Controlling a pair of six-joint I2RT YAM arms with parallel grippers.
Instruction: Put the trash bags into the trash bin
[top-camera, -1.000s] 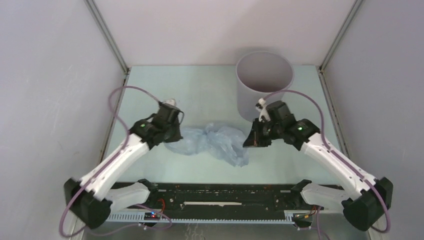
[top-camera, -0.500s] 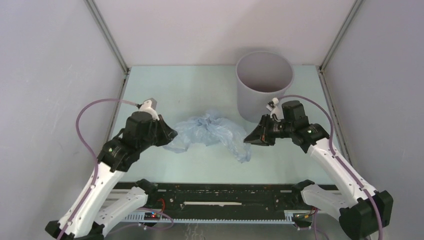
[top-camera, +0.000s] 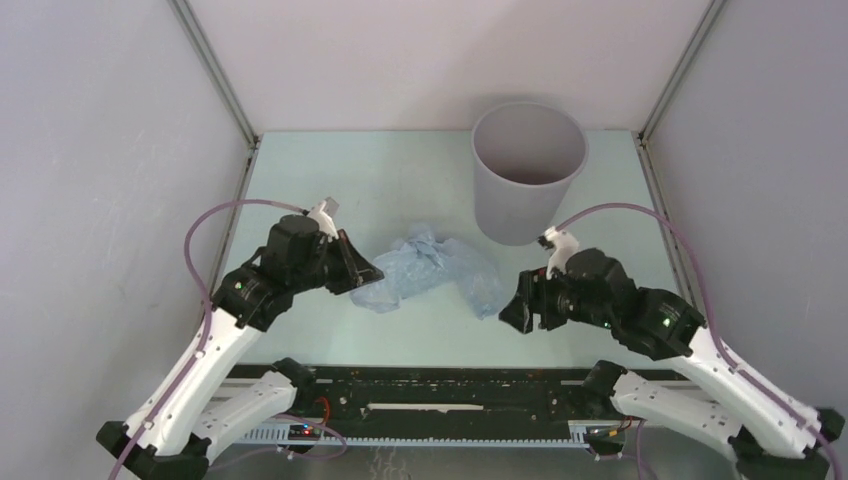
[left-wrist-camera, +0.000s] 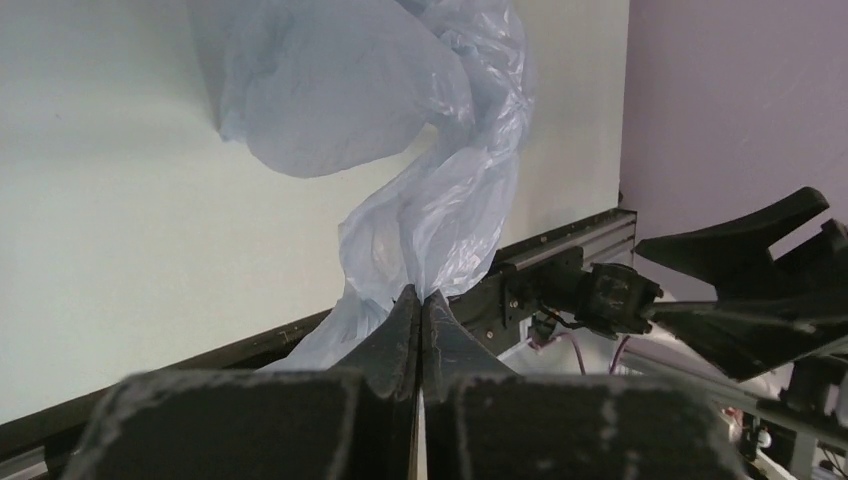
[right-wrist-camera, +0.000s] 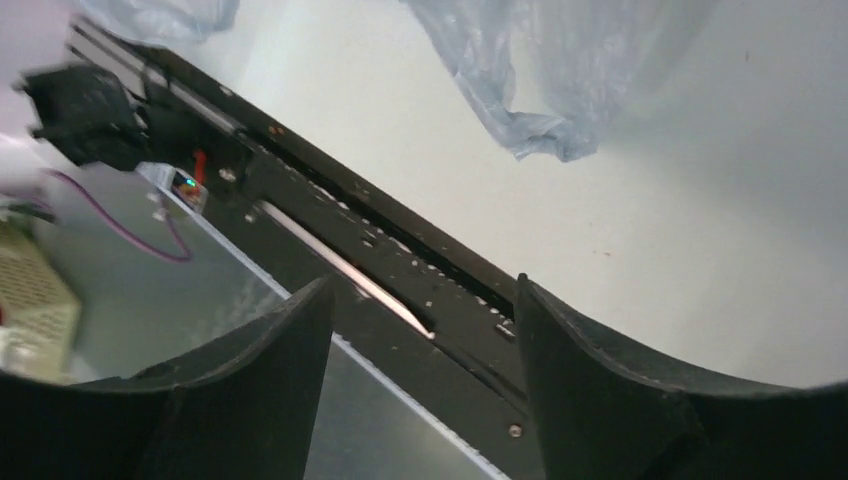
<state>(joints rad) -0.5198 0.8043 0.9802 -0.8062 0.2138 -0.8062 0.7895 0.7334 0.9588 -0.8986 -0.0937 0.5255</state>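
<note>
The thin, wrinkled pale blue plastic trash bag (top-camera: 435, 272) lies crumpled on the pale green bench (top-camera: 330, 170), just in front of the plain grey round plastic bin (top-camera: 527, 175) and apart from its wall. The bin shows only in the top view.

The left end effector (top-camera: 362, 272) meets the bag's left edge. From above, the fingertips can be seen reaching that edge. In the left wrist view, the left end effector (left-wrist-camera: 420, 300) has its fingers pressed together, with a twisted tail of the bag (left-wrist-camera: 350, 90) running down into their tips. How much film is caught there is hard to make out.

The right end effector (top-camera: 512, 308) sits beside the bag's right end. In its own view, the right end effector (right-wrist-camera: 420, 290) is spread wide and holds nothing. Only parts of the bag (right-wrist-camera: 560, 60) show there, along the top edge, and the left side of that view is blurred.

Half a second ago the right end effector was close to the foot of the bin. It has since drawn back toward the near edge. The left end effector has moved rightward, and the bag is more bunched. The bin has not moved.
</note>
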